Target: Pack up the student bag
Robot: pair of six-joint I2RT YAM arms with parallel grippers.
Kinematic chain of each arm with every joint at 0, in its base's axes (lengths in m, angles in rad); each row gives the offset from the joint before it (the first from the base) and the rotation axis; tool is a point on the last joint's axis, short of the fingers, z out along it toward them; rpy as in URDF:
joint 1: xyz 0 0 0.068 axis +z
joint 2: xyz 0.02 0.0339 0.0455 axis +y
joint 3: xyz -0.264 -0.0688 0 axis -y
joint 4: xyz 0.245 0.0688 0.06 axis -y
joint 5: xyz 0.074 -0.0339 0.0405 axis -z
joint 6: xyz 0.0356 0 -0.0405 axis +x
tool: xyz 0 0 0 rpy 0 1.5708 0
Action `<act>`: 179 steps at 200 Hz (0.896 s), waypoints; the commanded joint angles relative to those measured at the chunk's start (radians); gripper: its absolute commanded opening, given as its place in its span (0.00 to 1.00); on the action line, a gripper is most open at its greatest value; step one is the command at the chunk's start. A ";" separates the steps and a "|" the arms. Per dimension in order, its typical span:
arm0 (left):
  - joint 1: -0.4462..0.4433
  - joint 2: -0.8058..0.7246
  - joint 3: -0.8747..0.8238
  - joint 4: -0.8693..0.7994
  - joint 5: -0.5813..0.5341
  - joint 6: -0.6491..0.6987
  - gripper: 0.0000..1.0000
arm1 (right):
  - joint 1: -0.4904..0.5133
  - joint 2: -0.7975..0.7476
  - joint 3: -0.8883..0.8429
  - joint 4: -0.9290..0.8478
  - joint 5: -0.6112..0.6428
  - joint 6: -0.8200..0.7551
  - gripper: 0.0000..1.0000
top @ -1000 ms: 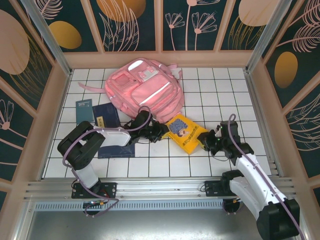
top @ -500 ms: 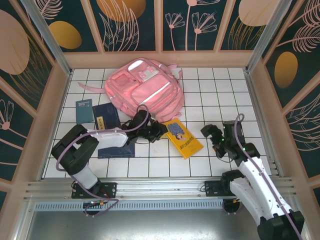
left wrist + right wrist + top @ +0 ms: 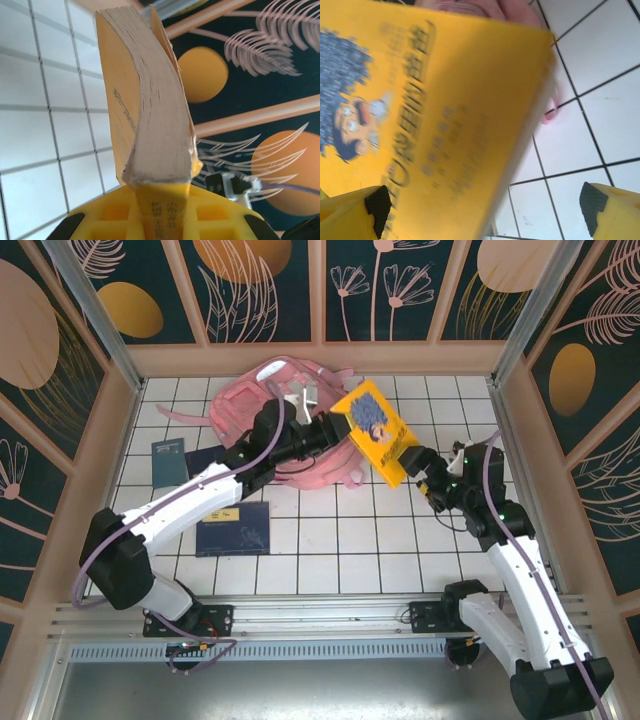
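My left gripper [image 3: 335, 428] is shut on the spine of a yellow book [image 3: 375, 430] and holds it tilted in the air over the right side of the pink student bag [image 3: 250, 405]. The left wrist view looks along the book's page edges [image 3: 160, 115], its spine pinched between my yellow jaws [image 3: 162, 200]. The bag lies at the back of the table, partly hidden under my arm and the book. My right gripper [image 3: 428, 475] is open just beside the book's lower right corner. In the right wrist view the book's cover [image 3: 420, 115] crosses between my spread fingertips [image 3: 377, 202], with pink bag fabric [image 3: 515, 12] behind it.
A dark blue book [image 3: 232, 530] lies on the white tiled table [image 3: 360, 550] under my left arm. A smaller dark blue booklet [image 3: 170, 460] sits left of it. Patterned walls [image 3: 320, 290] enclose the table on three sides.
The left gripper has lifted the yellow book off the table and carried it back and right over the bag. The right gripper opened, let go of the book's edge and rose beside it.
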 commanded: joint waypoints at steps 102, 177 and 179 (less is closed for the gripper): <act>0.007 -0.078 0.050 0.137 -0.081 -0.040 0.00 | -0.051 -0.076 -0.254 0.786 -0.253 0.618 0.97; 0.007 -0.090 -0.016 0.241 -0.043 -0.120 0.00 | -0.010 -0.093 -0.390 1.013 -0.229 0.783 0.93; 0.006 -0.090 -0.018 0.245 -0.041 -0.126 0.00 | -0.010 -0.094 -0.391 1.018 -0.227 0.787 0.93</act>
